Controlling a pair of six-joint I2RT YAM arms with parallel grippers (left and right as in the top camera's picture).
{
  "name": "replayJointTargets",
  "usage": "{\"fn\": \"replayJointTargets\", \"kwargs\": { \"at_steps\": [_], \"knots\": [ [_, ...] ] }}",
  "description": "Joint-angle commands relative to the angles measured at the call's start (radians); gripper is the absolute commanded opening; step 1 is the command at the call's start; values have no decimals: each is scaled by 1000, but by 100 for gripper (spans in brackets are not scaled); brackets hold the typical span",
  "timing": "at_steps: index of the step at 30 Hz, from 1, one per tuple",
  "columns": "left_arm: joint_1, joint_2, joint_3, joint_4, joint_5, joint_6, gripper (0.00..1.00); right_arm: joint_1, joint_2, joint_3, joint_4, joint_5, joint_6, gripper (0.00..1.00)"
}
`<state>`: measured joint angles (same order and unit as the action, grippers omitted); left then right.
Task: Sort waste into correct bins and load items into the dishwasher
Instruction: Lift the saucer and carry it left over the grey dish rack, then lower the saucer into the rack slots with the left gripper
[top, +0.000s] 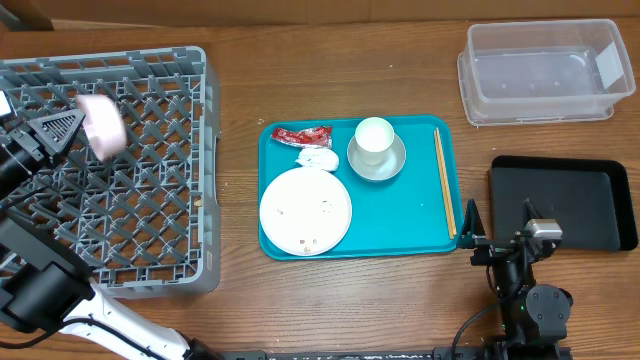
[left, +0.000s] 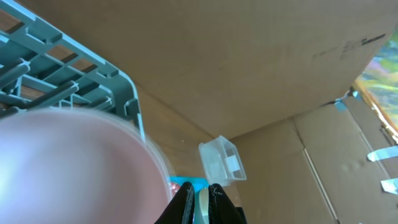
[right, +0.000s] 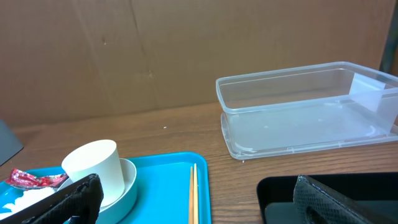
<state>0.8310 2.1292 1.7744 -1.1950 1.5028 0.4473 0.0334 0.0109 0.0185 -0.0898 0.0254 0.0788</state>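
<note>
Over the grey dishwasher rack (top: 150, 190) my left gripper (top: 68, 128) is shut on the rim of a small pink bowl (top: 102, 125), which looks blurred. In the left wrist view the bowl (left: 68, 168) fills the lower left and a sliver of the far-off teal tray shows between the nearly closed fingers (left: 184, 202). On the teal tray (top: 400, 225) lie a red wrapper (top: 302, 135), a white tissue (top: 318, 157), a white plate (top: 305, 210) with crumbs, a white cup (top: 374, 135) inside a grey bowl (top: 380, 165), and chopsticks (top: 444, 180). My right gripper (top: 498, 225) stands open and empty by the tray's front right corner.
A clear plastic tub (top: 545, 70) stands at the back right. A black tray (top: 580, 200) lies to the right of the right gripper. Cardboard walls rise behind the table. Bare wooden table shows between the rack and the teal tray.
</note>
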Motion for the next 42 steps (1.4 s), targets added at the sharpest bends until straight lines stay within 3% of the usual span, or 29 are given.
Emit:
{"fn": "replayJointTargets", "kwargs": {
  "at_steps": [1, 7, 8, 12, 14, 17, 20, 26, 29, 36, 39, 42],
  "knots": [
    [-10, -8, -9, 2, -22, 100, 11, -3, -8, -11, 7, -2, 3, 100],
    [-15, -8, -50, 45, -33, 103, 10, -3, -8, -11, 7, -2, 3, 100],
    [-15, -8, -54, 47, -33, 103, 19, -3, -8, -11, 7, -2, 3, 100],
    [-15, -8, -55, 43, 10, 34, 77, -3, -8, -11, 7, -2, 3, 100],
    [-15, -9, -54, 41, 78, 0, 78, -3, -8, -11, 7, -2, 4, 100],
    [-14, -10, -34, 38, 79, -52, 76, -3, -8, -11, 7, -2, 3, 100],
    [-19, -17, -22, 32, 78, -82, 82, -3, -8, -11, 7, -2, 3, 100],
    [-69, -69, 2, -10, 21, -87, 84, -3, -8, -11, 7, -2, 3, 100],
    [-138, -120, 40, 0, -172, -146, 100, -3, -8, -11, 7, -2, 3, 100],
    [-391, -203, 230, -14, -889, -453, 100, -3, -8, -11, 7, -2, 3, 100],
    [-527, -219, 288, -21, -1338, -574, 100, -3, -8, -11, 7, -2, 3, 100],
    [-616, -212, 276, -17, -1578, -610, 100, -3, -8, -11, 7, -2, 3, 100]
  ]
}}
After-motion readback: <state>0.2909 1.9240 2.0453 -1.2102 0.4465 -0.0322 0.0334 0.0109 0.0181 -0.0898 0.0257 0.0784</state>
